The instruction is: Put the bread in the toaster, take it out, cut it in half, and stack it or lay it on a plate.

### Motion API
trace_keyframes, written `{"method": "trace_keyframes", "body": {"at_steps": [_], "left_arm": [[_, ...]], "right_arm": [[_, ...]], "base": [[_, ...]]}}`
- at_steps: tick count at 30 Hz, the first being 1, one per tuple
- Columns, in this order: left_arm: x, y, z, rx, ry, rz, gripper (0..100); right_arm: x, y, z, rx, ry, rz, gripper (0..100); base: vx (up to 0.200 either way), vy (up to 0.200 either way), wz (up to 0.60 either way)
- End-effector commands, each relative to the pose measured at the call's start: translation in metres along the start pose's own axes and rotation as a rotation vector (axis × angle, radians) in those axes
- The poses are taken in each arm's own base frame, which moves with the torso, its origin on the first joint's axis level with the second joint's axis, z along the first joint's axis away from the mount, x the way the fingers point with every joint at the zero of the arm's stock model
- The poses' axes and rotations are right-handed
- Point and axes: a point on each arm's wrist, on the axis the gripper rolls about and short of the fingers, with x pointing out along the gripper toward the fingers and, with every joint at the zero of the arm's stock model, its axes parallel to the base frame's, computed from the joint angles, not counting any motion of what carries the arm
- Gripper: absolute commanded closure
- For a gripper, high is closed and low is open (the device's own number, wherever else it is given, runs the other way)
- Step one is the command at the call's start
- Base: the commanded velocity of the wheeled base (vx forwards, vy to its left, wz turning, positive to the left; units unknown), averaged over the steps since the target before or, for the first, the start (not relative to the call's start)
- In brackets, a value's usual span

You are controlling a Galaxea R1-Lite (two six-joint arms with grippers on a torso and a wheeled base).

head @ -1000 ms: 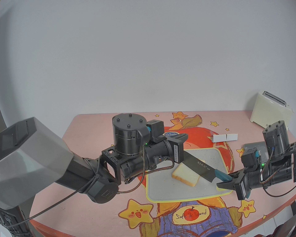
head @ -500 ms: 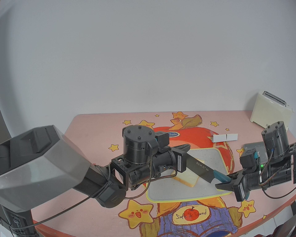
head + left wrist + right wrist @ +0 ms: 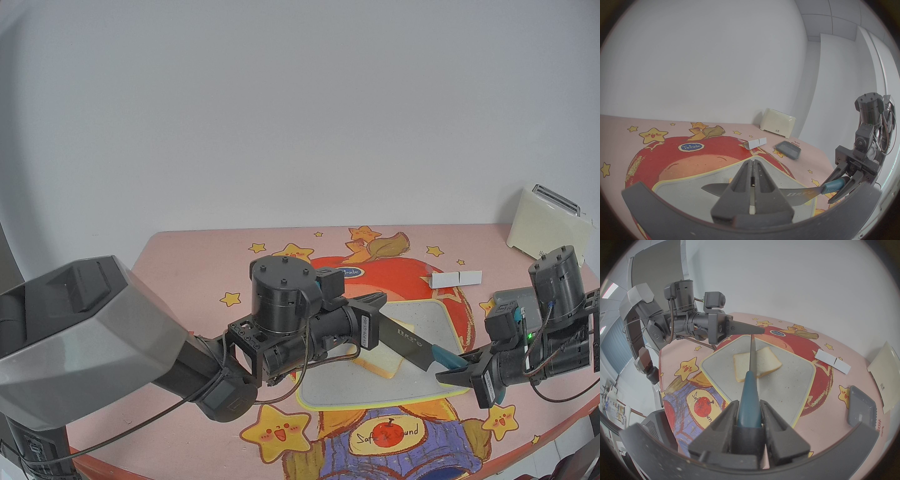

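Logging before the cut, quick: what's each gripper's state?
Left gripper: closed, empty.
Right gripper: closed on the teal-handled dark-bladed knife.

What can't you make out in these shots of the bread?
Head view: part of the bread, behind the left claw and knife.
Right wrist view: whether it's cut through; the blade covers that line.
Left wrist view: nearly all the bread, behind claw and blade.
Head view: most of the grey tray, behind the right arm.

Pink table (image 3: 187, 262) is carrying a cutting board (image 3: 350, 387) near, with a white card (image 3: 456, 279), gray plate (image 3: 862, 407) and toaster (image 3: 550, 225) sitting far right.
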Motion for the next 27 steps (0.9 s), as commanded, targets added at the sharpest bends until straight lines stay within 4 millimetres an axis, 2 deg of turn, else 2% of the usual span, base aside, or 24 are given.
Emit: {"method": "trace_keyframes", "body": {"at_steps": [1, 17, 27], "left_arm": [[0.0019, 0.0013, -0.0036, -0.001, 0.004, 0.002, 100], [0.0023, 0.0014, -0.0035, 0.0, -0.005, -0.001, 100], [0.0059, 0.004, -0.0106, -0.002, 0.011, 0.004, 100]], "right_arm": [[0.0001, -0.0001, 0.0005, -0.001, 0.0, -0.006, 100], [0.0002, -0.0012, 0.0042, 0.03, -0.005, 0.0, 100], [0.002, -0.0029, 0.0064, 0.034, -0.003, -0.003, 100]], "base": [[0.0, 0.0, 0.0], [0.0, 0.0, 0.0], [0.0, 0.0, 0.0]]}}
